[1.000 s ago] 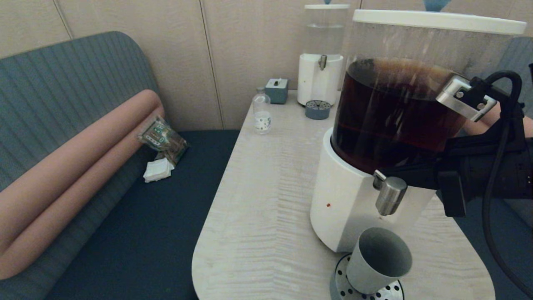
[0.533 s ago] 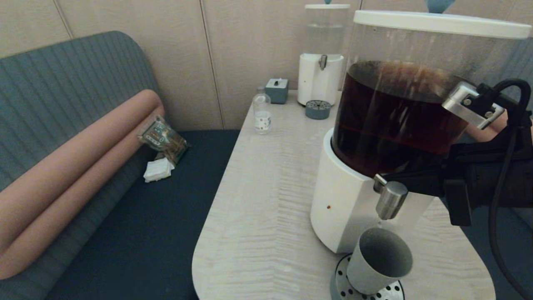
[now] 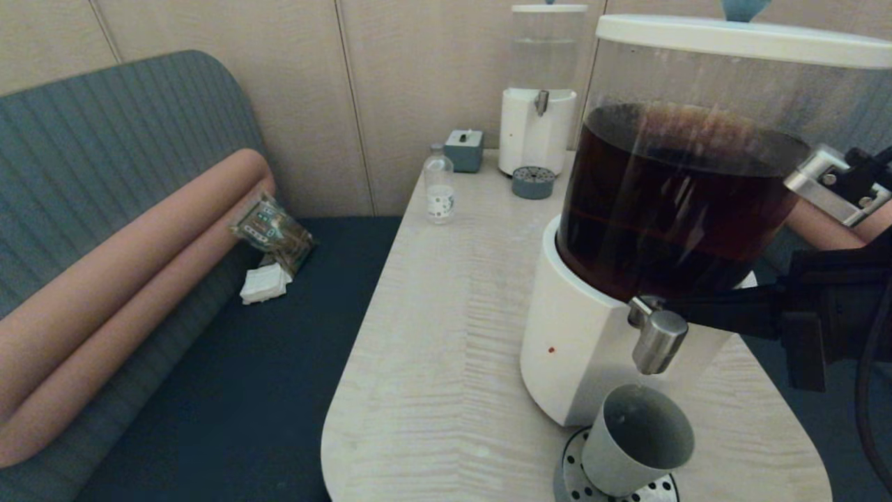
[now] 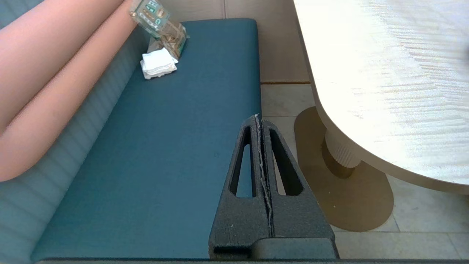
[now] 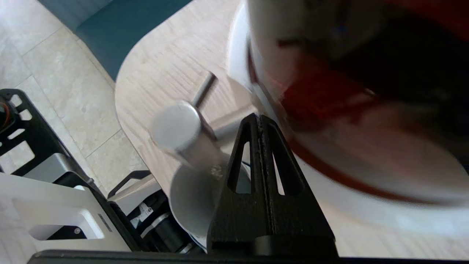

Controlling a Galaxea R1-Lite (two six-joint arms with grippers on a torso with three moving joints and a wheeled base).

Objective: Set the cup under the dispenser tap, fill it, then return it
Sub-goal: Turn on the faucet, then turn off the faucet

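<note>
The right gripper (image 5: 261, 119) is seen with its two black fingers (image 5: 273, 172) pressed together, nothing between them. In the head view their tips (image 3: 679, 307) reach in level from the 3 o'clock side and meet the rear of the stubby brushed-steel cylindrical dispenser tap (image 3: 657, 341), apparently touching its lever, though actual contact cannot be confirmed. No stream can be made out below the spout.

The small matte grey tapered cup (image 3: 635, 440), without handle, stands directly under the tap, at 6 o'clock from it and well below the fingers, not touched by them. It rests on a round perforated steel drip tray (image 3: 578, 474) at the near edge of the pale wood-grain counter (image 3: 446, 348), just in front of the white base of the large dispenser (image 3: 578, 348) holding dark brown liquid.

The cup is judged light, rigid and smooth-walled, so somewhat slippery; once filled it would be heavier and easily spilled. It would best be taken across its mid-height wall, fingers at opposite sides, and kept upright. The taper narrows downward, so a grip too low could slide.

The left gripper (image 4: 259, 121) is parked off the counter, at 9 o'clock of it, above a dark blue bench seat (image 4: 165, 146), its fingers closed on nothing.
</note>
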